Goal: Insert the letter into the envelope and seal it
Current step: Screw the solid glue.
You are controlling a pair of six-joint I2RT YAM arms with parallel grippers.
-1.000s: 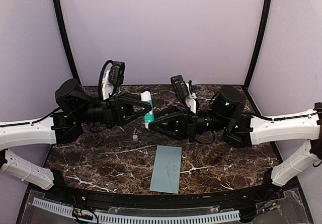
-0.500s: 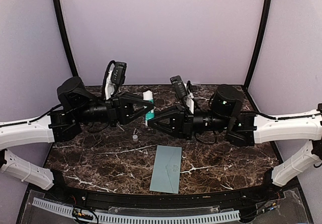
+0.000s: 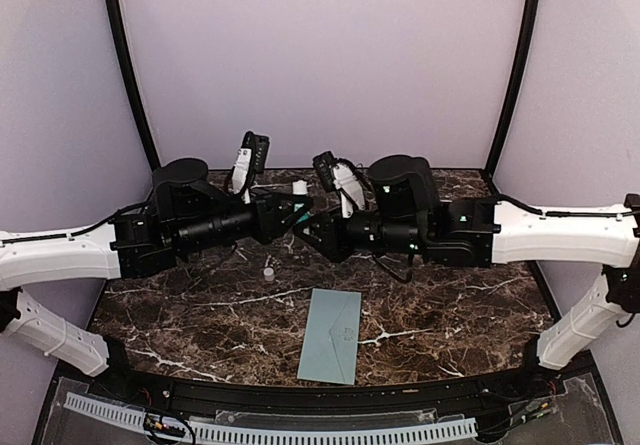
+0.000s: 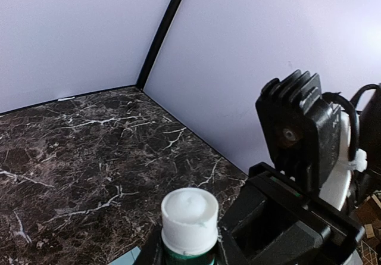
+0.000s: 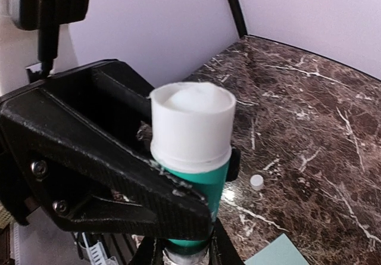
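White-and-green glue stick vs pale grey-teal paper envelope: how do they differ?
The white-and-green glue stick is a cylinder; the pale grey-teal paper envelope is a flat rectangle. The glue stick is held roughly upright above the marble table, clamped by the left gripper and right gripper; the envelope lies flat on it, untouched. Both are partly teal.

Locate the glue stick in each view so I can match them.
Top external: glue stick at centre, slightly above the middle.
Left wrist: glue stick at bottom centre, white tip up.
Right wrist: glue stick at centre, large and close.
Shared landmark: dark marble tabletop.
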